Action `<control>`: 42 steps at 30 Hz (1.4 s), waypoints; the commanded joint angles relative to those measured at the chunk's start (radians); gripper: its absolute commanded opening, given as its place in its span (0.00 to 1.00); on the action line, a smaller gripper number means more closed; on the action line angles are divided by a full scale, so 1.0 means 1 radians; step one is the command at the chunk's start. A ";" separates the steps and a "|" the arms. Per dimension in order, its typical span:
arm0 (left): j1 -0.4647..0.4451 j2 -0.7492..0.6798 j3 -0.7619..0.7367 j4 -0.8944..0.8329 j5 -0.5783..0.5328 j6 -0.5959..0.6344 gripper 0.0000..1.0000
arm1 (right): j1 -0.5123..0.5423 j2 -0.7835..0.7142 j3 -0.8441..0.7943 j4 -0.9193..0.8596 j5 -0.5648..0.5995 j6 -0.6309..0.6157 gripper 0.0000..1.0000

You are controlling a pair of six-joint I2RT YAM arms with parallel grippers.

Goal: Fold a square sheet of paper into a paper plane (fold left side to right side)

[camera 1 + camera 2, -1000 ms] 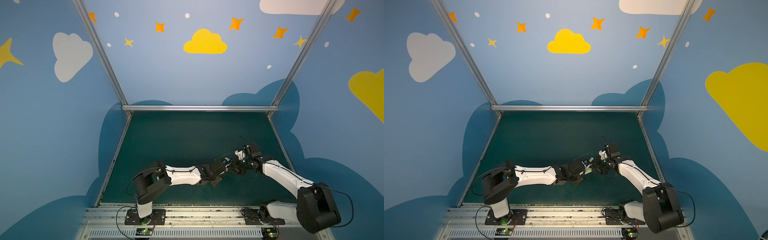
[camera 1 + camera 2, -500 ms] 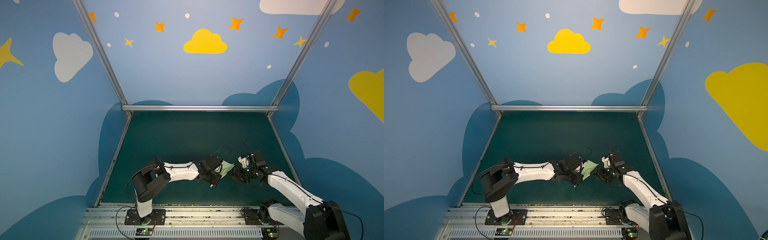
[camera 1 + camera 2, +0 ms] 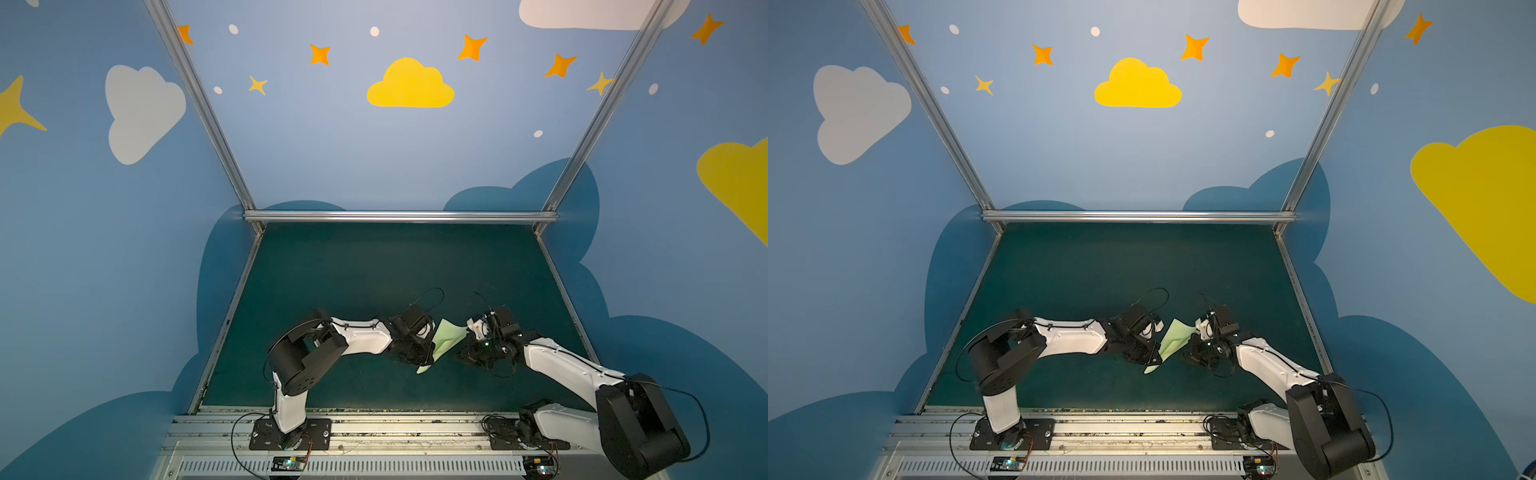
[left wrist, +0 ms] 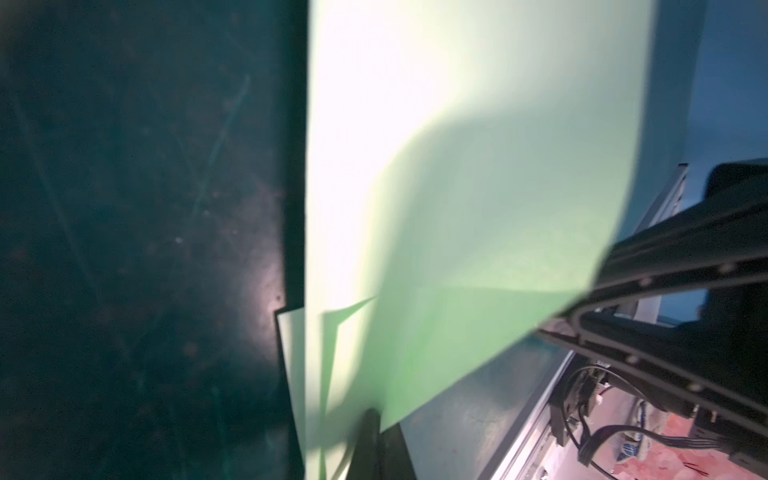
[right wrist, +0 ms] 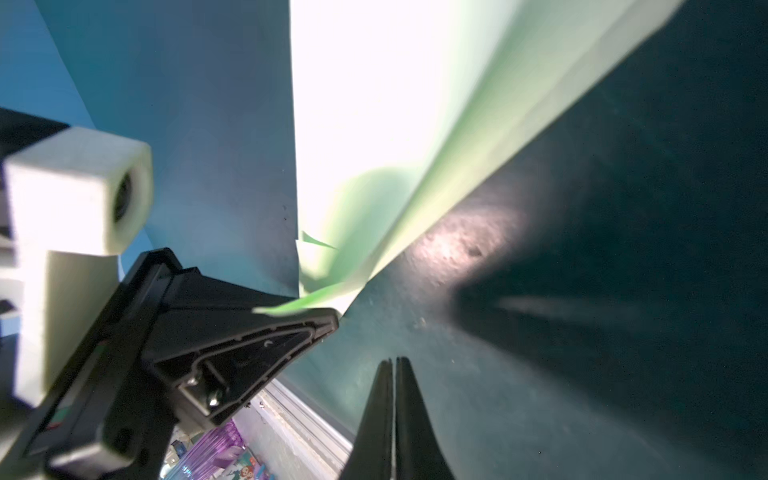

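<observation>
- The paper plane (image 3: 446,340), a pale green creased sheet, sits in the lower middle of both top views (image 3: 1173,341), between the two claws. It lies slantwise, its narrow tip pointing to the lower left and its broad end to the upper right.
- The left claw (image 3: 429,353) is clamped on the paper plane along its left edge. In the left wrist view the green sheet (image 4: 457,187) fills much of the picture and runs in beside one dark finger (image 4: 368,432).
- The right claw (image 3: 464,356) hangs just right of the paper. The right wrist view shows its two fingers pressed together with nothing between them (image 5: 392,365), apart from the sheet.
- In that same view a black finger of the left claw (image 5: 249,336) meets the plane's corner (image 5: 332,286).
- The dark green tabletop (image 3: 374,270) lies beneath; whether the plane's lower tip touches it cannot be told.
</observation>
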 commanded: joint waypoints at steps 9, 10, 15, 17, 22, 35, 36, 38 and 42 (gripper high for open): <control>0.011 -0.038 -0.007 -0.005 0.002 0.001 0.03 | 0.055 0.082 0.083 0.059 0.023 0.009 0.00; 0.010 -0.042 -0.006 -0.001 0.008 -0.008 0.03 | 0.058 0.081 0.084 0.058 0.024 0.010 0.00; 0.014 -0.037 -0.028 0.073 0.048 -0.092 0.03 | 0.071 0.084 0.087 0.060 0.024 0.015 0.00; 0.015 -0.036 -0.032 0.092 0.056 -0.117 0.03 | 0.075 0.090 0.087 0.067 0.025 0.020 0.00; 0.025 -0.020 -0.045 0.145 0.087 -0.172 0.03 | 0.087 0.116 0.101 0.082 0.028 0.027 0.00; 0.031 -0.007 -0.040 0.133 0.106 -0.163 0.03 | 0.098 0.220 0.131 0.146 0.023 0.041 0.00; 0.031 -0.006 -0.040 0.130 0.105 -0.161 0.03 | 0.097 0.223 0.131 0.148 0.021 0.041 0.00; 0.032 -0.006 -0.042 0.130 0.103 -0.158 0.03 | 0.097 0.220 0.133 0.146 0.022 0.042 0.00; 0.036 -0.005 -0.049 0.120 0.096 -0.138 0.04 | 0.098 0.185 0.129 0.121 0.046 0.039 0.00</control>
